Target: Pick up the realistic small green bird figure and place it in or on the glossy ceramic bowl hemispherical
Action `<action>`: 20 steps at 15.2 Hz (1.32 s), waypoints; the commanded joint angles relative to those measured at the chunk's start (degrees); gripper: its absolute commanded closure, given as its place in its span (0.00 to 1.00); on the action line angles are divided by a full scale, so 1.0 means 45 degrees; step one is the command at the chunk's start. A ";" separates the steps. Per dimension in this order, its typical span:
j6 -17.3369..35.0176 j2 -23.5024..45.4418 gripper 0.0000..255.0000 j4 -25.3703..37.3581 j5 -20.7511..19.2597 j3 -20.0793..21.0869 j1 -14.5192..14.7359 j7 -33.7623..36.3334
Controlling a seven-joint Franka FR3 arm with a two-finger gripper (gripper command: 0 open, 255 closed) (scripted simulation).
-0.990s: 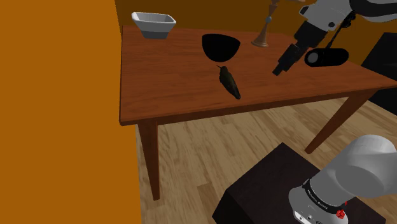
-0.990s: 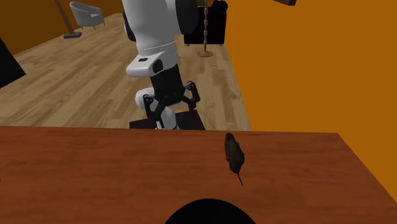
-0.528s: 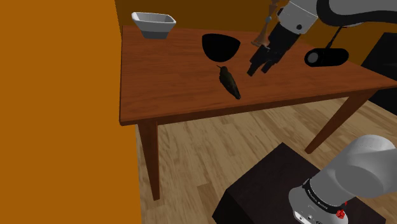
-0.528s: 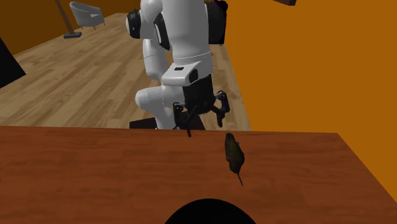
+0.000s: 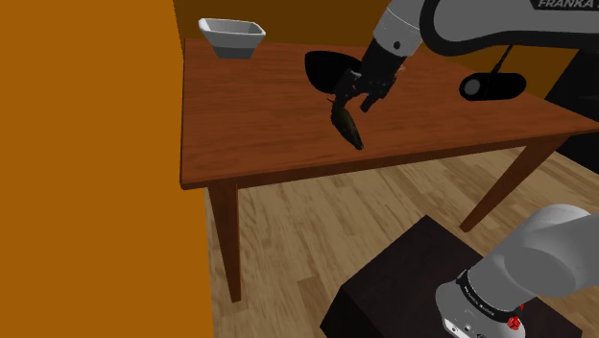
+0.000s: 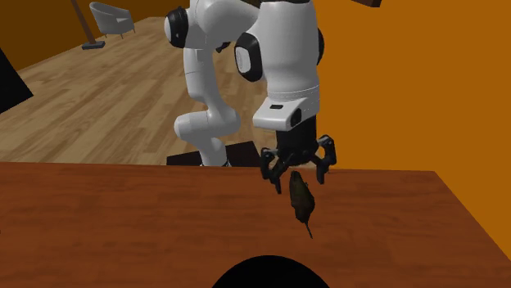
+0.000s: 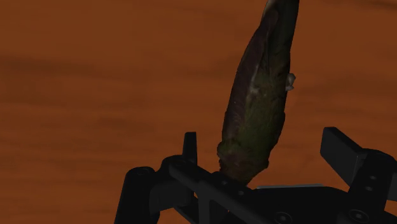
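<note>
**Ana:** Gripper (image 6: 293, 174) first: how does it stand?

**Ben:** Spread wide, with nothing in it. It hangs pointing down at the reddish-brown table (image 5: 251, 130), right over the bird.

**Ana:** And the bowl?

**Ben:** The bowl (image 5: 333, 69) is drawn black and sits mid-table, just beside the bird on the far side in the shoulder view. It is a short carry once the grasp is good.

**Ana:** The bird itself?

**Ben:** The bird (image 7: 259, 111) is dark, greenish-brown, long and slim, lying flat on the wood. In the wrist view its thicker end sits between the fingers (image 7: 189, 147), nearer the left one, with bare table showing on both sides, so neither touches it.

**Ana:** So how should the grasp go?

**Ben:** I'd say centre first, so the body lies midway between the fingers. I'd also shift along it towards the thickest part, since the tapering end could slip out. Then go straight down until the tips bracket its sides, stopping short of the table, and close across the narrow width. Closing off-centre risks rolling or pushing it away.
</note>
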 commanded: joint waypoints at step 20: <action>0.1116 0.0444 1.00 -0.0645 -0.0022 0.0240 -0.0027 0.0143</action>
